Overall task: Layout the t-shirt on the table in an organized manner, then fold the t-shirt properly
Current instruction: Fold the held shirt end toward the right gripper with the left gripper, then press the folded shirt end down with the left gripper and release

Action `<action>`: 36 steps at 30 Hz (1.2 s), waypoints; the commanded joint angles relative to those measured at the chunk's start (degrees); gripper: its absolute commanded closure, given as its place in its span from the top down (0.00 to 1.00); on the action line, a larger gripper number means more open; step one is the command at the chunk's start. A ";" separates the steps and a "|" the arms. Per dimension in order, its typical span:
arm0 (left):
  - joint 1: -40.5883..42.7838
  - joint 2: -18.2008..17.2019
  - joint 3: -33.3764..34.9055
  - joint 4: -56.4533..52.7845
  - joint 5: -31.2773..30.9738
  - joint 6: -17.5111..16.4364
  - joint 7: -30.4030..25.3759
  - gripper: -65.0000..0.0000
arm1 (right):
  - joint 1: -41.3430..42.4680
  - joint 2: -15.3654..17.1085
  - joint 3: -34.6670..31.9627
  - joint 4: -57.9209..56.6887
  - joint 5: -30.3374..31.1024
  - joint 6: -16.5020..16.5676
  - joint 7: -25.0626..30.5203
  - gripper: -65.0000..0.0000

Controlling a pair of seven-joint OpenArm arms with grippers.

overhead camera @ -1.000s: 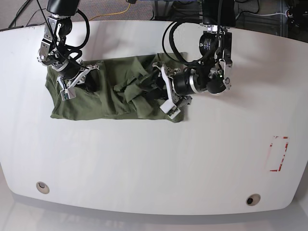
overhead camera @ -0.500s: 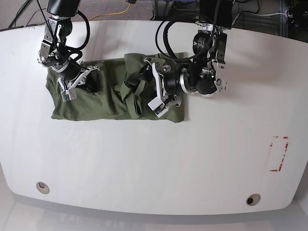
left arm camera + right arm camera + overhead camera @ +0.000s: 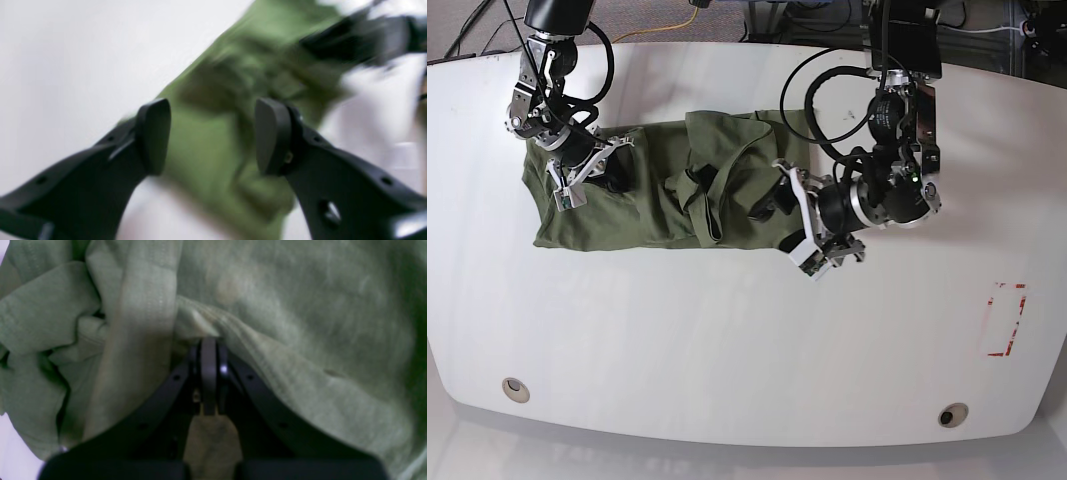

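Left tool (image 3: 805, 220) stands with its black fingers (image 3: 153, 136) spread and nothing between them, at the near right corner of the plain olive-green, wrinkly cotton t-shirt (image 3: 667, 195); whether it touches the cloth is unclear, since the wrist view is blurred. Right tool (image 3: 577, 170) is pressed together, pinching a ridge of the t-shirt at the cloth's opposite end. Between both tools the t-shirt lies bunched on the glossy white desk (image 3: 727, 340), folds heaped toward the middle.
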 commanded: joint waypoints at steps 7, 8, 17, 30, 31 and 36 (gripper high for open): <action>-0.98 -1.52 1.54 1.05 6.00 -0.17 -1.22 0.02 | -0.30 0.39 -0.20 -0.19 -3.31 -0.67 -4.05 0.00; -0.98 -1.52 2.07 1.05 7.67 -0.17 -1.22 0.00 | -0.30 0.30 -0.20 -0.19 -3.31 -0.67 -4.05 0.00; -0.63 -1.43 11.65 0.78 16.99 -0.17 -1.22 0.00 | -0.30 0.30 -0.20 -0.19 -3.31 -0.67 -4.05 0.00; 1.83 -1.17 20.09 -2.38 19.01 4.01 -2.10 0.00 | -0.30 -0.66 -0.12 -0.19 -3.31 -0.67 -4.05 0.00; 2.18 -1.17 20.27 -2.64 19.01 4.80 -2.10 0.00 | -0.30 -0.66 -0.12 -0.19 -3.31 -0.67 -4.05 0.00; 2.88 -1.17 20.53 -3.00 18.92 6.47 -2.10 0.00 | -0.30 -0.66 -0.12 -0.19 -3.31 -0.67 -4.05 0.00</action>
